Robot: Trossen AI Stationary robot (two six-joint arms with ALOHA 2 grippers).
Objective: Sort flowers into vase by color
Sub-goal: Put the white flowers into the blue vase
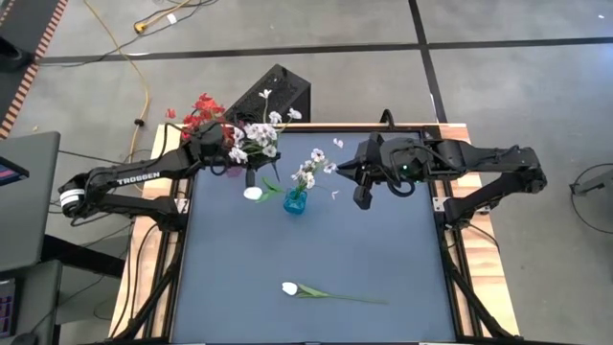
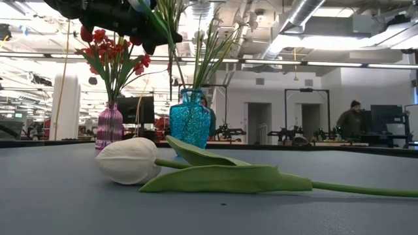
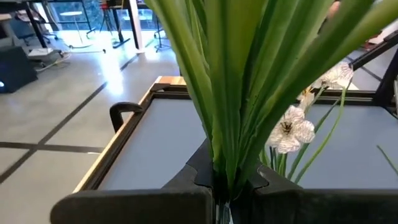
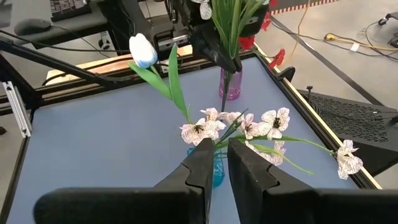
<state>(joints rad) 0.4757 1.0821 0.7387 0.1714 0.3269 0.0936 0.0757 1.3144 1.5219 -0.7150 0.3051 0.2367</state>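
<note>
My left gripper (image 1: 238, 158) is shut on a bunch of white blossom sprays (image 1: 255, 134) beside the pink vase (image 2: 110, 127), which holds the red flowers (image 1: 204, 110). The blue vase (image 1: 295, 202) at the table's middle holds white blossom sprays (image 1: 311, 169) and a white tulip (image 4: 142, 50) that leans out toward the left. Another white tulip (image 1: 289, 287) lies flat on the mat near the front edge. To the right of the blue vase, above the table, my right gripper (image 4: 216, 163) has its fingers nearly shut on a white blossom spray from the vase. My left gripper pinches the bunch's green stems (image 3: 222, 168) between its two fingers. The fingers come about level from the table's left and lie across the stems. The bunch is lifted clear and roughly upright, its blossoms (image 3: 290, 132) above the fingers and its stem ends (image 4: 224, 99) hanging below.
A black box (image 1: 280, 93) sits just beyond the table's far edge. The table's raised frame (image 3: 127, 112) runs along its sides. Bare mat (image 1: 316, 244) lies between the blue vase and the tulip on the table.
</note>
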